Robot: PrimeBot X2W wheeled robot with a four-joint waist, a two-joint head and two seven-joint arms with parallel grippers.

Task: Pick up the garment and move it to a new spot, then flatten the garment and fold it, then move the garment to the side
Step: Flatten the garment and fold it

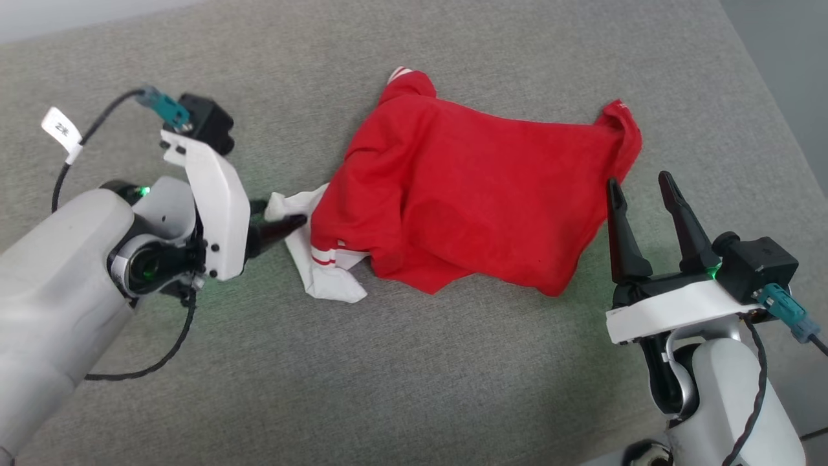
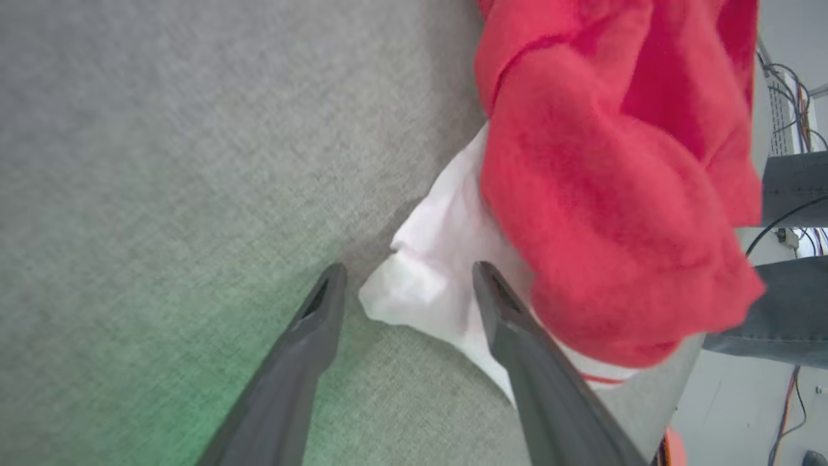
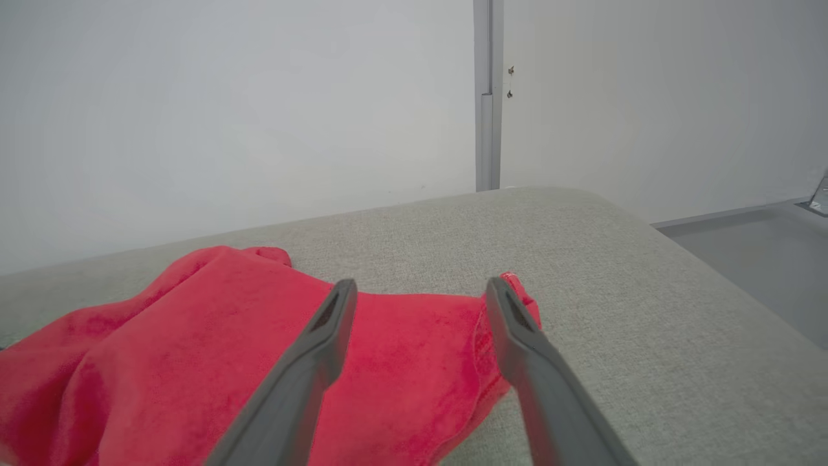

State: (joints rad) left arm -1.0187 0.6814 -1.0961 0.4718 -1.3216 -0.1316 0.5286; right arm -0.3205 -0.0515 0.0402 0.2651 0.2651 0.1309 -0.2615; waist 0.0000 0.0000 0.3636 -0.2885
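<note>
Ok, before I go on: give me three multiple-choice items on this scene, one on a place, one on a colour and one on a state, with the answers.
1. The white sleeve lies:
A) at the robot's left
B) at the robot's right
C) hidden under the red cloth

2. The surface under the jersey is:
A) blue
B) grey
C) black

3. The jersey is:
A) folded neatly
B) held up in the air
C) lying crumpled

Answers:
1 A: the sleeve's tip sits between the spread fingers of the left gripper.
2 B: grey cloth shows all round the jersey.
3 C: it lies bunched on the surface, and the right gripper is open beside its edge, holding nothing.
</note>
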